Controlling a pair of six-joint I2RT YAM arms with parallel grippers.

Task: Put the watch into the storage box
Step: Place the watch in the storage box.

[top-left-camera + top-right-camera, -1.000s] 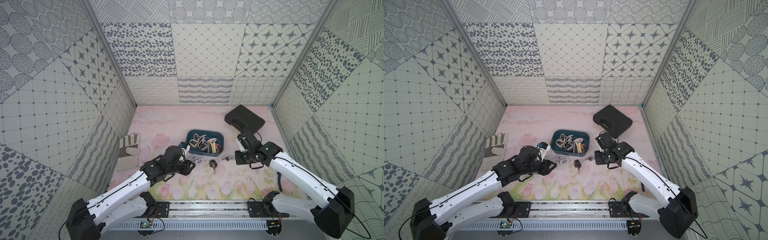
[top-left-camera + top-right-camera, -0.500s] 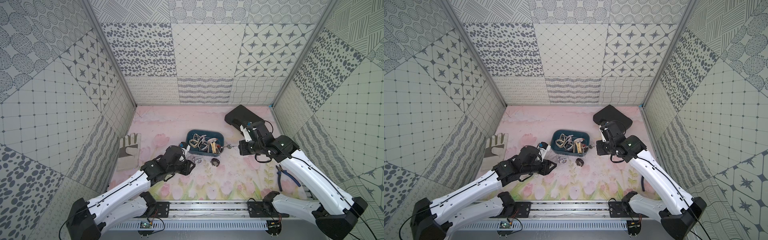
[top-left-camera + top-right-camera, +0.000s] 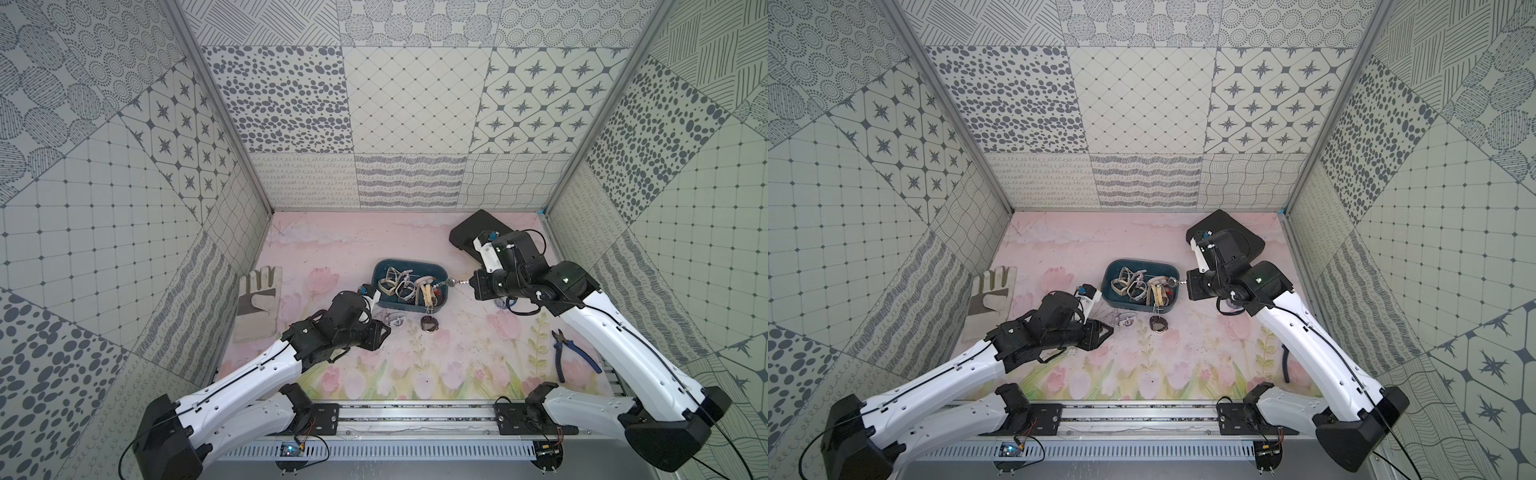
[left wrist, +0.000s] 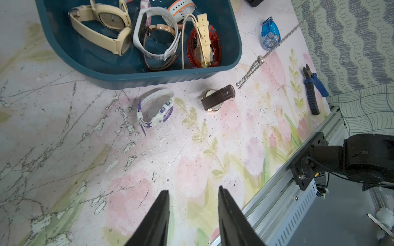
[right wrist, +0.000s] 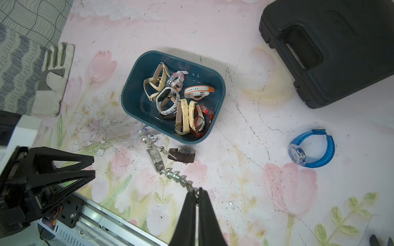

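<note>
"Silver watch [image 5: 154, 158] on its chain: where is it?"

"Hanging from the right jaws, which are pinched tight on the end of the chain. In both top views it dangles at the right rim of the teal box [image 3: 409, 262], which sits in the centre of the frame. I cannot tell whether it is over the rim or just outside it."

"What lies in the box?"

"A heap of watches [image 5: 168, 100]: cream, white, orange-striped and red."

"And the left jaws?"

"Narrowly parted and holding nothing. They hover over the pink counter [image 3: 457, 365], to the lower left of the box."

"Anything loose on the counter?"

"A purple-and-white watch [image 4: 155, 110] and a brown-strapped watch [image 4: 217, 99] lie just below the box. A blue watch [image 5: 311, 149] lies to its right, under the right arm. The black case [image 3: 469, 232] is at the upper right, a grey glove [image 3: 258, 303] is at the left, and blue-handled pliers [image 3: 567, 349] are at the lower right."
</note>
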